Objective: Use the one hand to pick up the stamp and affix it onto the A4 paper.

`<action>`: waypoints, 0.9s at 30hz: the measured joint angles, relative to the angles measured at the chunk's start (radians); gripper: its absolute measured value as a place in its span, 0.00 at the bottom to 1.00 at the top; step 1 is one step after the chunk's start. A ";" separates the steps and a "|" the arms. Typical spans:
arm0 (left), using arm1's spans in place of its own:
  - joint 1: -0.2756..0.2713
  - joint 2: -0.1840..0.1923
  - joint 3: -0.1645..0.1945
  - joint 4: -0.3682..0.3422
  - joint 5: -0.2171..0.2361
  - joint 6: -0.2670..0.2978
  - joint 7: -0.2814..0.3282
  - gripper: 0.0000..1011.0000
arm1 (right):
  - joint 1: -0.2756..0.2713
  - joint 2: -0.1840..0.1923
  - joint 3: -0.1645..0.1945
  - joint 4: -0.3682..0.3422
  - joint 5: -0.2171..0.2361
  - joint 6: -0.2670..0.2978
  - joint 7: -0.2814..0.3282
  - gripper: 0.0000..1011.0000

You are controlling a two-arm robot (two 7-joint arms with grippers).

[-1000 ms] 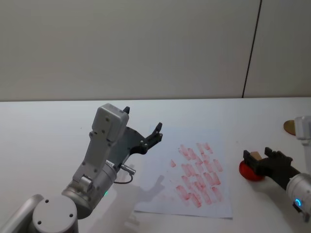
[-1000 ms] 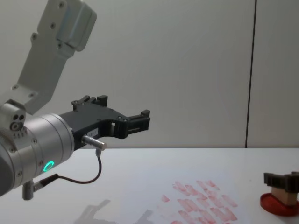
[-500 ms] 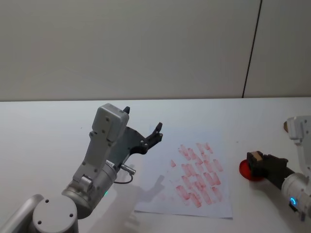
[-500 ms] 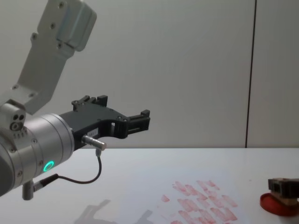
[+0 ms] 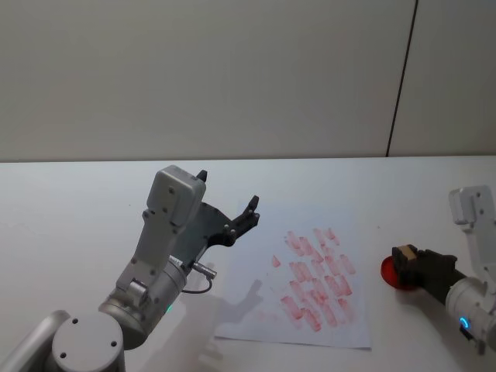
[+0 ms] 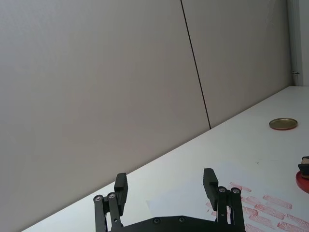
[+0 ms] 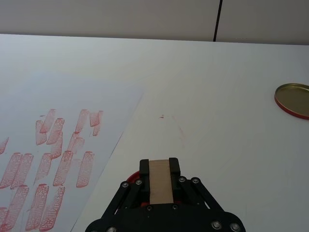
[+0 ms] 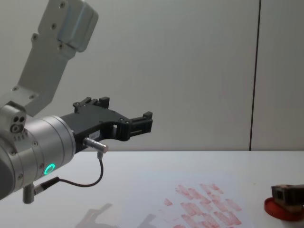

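In the head view, the right gripper [image 5: 413,262] sits low at the right side of the table [image 5: 77,201]. It is clamped on the stamp [image 5: 403,254] above the red ink pad [image 5: 390,273], near the right edge of the A4 paper [image 5: 248,306]. We cannot tell from here whether stamp and pad touch. The left gripper [image 5: 228,191] hangs idle above the paper's left part, with its jaws wide and empty.

The left wrist view confirms that wide, empty spread. It also gives us a gold lid [image 6: 283,123] far off on the table.

The right wrist view shows what the head view leaves vague, which is the grip itself. The pale wooden block is pinched on its two long sides, with its top face bare between the fingers. We judge it light, stiff and sturdy, though smooth wood may twist under a slack pinch. Taking it on the sides keeps the inked face free. The thin sheet lies loose and may lift with a tacky stamp.

The chest view adds height from the side. The stamp sits just over the pad, touching or nearly so, and the left gripper is well above the table.
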 joint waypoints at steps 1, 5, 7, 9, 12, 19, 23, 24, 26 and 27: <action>0.000 0.000 0.000 0.000 0.000 0.000 0.000 0.98 | 0.000 0.000 0.000 0.000 -0.001 0.002 -0.001 0.22; 0.000 0.000 0.000 0.000 0.000 0.000 0.000 0.98 | 0.001 -0.002 -0.002 0.000 -0.006 0.011 -0.004 0.22; 0.000 0.000 0.000 0.000 0.000 0.000 0.000 0.98 | 0.002 -0.003 -0.002 0.000 -0.009 0.015 -0.005 0.22; 0.000 0.000 0.000 0.000 0.000 0.000 0.000 0.98 | 0.002 -0.004 -0.003 0.000 -0.012 0.016 -0.006 0.22; 0.000 0.000 0.000 0.000 0.000 0.000 0.000 0.98 | 0.003 -0.005 -0.003 0.000 -0.017 0.016 -0.006 0.22; 0.000 0.000 0.000 0.000 0.000 0.000 0.000 0.98 | -0.002 -0.005 -0.006 -0.013 -0.030 -0.004 -0.007 0.22; 0.000 0.000 0.000 0.000 0.000 0.000 0.000 0.98 | -0.005 -0.003 -0.007 -0.034 -0.041 -0.026 -0.007 0.22; 0.000 0.000 0.000 0.000 0.000 0.000 0.000 0.98 | -0.005 -0.003 -0.007 -0.038 -0.044 -0.032 -0.007 0.22; 0.000 0.000 0.000 0.000 0.000 0.000 0.000 0.98 | -0.008 -0.002 -0.007 -0.052 -0.052 -0.044 -0.006 0.22; 0.000 0.000 0.000 0.000 0.000 0.000 0.000 0.98 | -0.008 -0.001 -0.007 -0.059 -0.054 -0.049 -0.006 0.22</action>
